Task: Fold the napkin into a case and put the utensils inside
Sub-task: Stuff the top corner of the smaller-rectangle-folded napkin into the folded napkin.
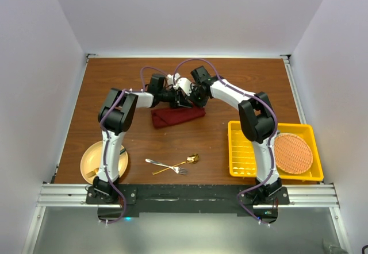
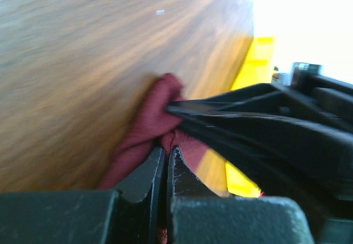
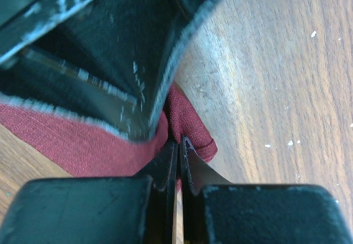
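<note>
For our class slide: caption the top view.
Left gripper and right gripper pinch the maroon napkin; fork and spoon lie crossed.

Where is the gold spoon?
Top view: the gold spoon lies near the front edge, crossing the silver fork, between the tan plate and the yellow basket.

Top view evenly lit and sharp; wrist views blurred close up, left one overexposed upper right

Overhead looks down; wrist cameras share napkin close-up.
</note>
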`<state>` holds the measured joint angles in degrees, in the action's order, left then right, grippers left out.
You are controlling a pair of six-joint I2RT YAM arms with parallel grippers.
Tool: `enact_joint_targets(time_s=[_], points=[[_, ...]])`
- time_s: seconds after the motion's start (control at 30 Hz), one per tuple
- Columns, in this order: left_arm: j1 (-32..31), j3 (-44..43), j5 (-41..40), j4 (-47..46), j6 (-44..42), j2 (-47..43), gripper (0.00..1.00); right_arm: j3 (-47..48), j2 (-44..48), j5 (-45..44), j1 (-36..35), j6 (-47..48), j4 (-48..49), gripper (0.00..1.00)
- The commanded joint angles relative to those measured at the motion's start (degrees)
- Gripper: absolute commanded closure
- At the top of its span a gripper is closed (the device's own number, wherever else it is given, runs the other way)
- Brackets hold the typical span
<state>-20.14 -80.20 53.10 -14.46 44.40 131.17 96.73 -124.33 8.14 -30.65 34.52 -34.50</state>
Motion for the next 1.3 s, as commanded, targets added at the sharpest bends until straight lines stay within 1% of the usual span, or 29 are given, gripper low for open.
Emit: enact_joint_targets(time_s=[0.0, 0.03, 0.23, 0.4, 0.53, 0.57, 0.6, 0.67, 0.7, 0.83, 0.9, 1.0, 1.13, 1.23, 1.27], points=[[1.86, -1.27, -4.22, 4.08, -5.28, 2.59, 1.0, 1.18, 2.78, 1.79, -0.11, -1.03, -1.09, 1.0], [1.95, -1.44, -4.67, 6.52, -6.42, 2.94, 1.0, 1.53, 2.95, 1.7, -0.11, -1.38, -1.27, 1.0], [2.3, -2.06, -7.04, 11.11, -9.51, 3.74, 1.0, 4.61, 3.66, 1.0, -0.02, -3.76, -1.8, 1.0], [2.3, -2.59, -7.75, 12.44, -10.12, 4.18, 1.0, 7.24, 3.57, 1.61, 0.33, -5.52, -3.55, 1.0], [2.3, -2.68, -7.66, 12.44, -10.12, 4.44, 1.0, 8.21, 2.78, 2.4, 0.24, -5.17, -5.75, 1.0], [2.3, -2.76, -7.66, 12.52, -10.04, 4.44, 1.0, 8.3, 2.43, 2.58, 0.33, -4.91, -6.62, 0.98], [2.3, -2.85, -7.66, 12.52, -10.12, 4.44, 1.0, 8.48, 2.25, 3.45, 0.25, -4.64, -7.15, 0.88], [2.3, -2.94, -7.57, 12.61, -10.13, 4.44, 1.0, 8.92, 1.64, 3.9, 0.33, -4.46, -8.47, 0.79], [2.3, -3.03, -7.66, 12.61, -10.21, 4.44, 1.0, 9.18, 1.55, 4.16, 0.25, -4.38, -8.74, 0.72], [2.21, -3.03, -7.49, 12.61, -10.21, 4.53, 1.0, 10.41, 0.5, 4.69, 0.24, -4.29, -9.27, 0.6], [2.21, -3.03, -7.31, 12.61, -10.3, 4.53, 1.0, 10.24, -0.2, 4.52, 0.25, -3.94, -8.92, 0.57], [2.21, -3.12, -7.14, 12.53, -10.39, 4.53, 1.0, 8.83, -0.82, 3.9, 0.16, -3.32, -7.08, 0.57], [2.21, -2.85, -6.78, 12.35, -10.21, 4.53, 1.0, 5.33, -1.7, 0.92, -0.11, -2.71, -2.52, 0.61], [2.21, -2.85, -6.78, 12.09, -10.13, 4.44, 1.0, 2.25, -1.61, -1.54, -0.46, -2.53, 1.61, 0.68], [2.21, -2.85, -6.78, 11.91, -10.13, 4.35, 1.0, 1.63, -1.44, -2.25, -0.55, -2.79, 2.59, 0.72]])
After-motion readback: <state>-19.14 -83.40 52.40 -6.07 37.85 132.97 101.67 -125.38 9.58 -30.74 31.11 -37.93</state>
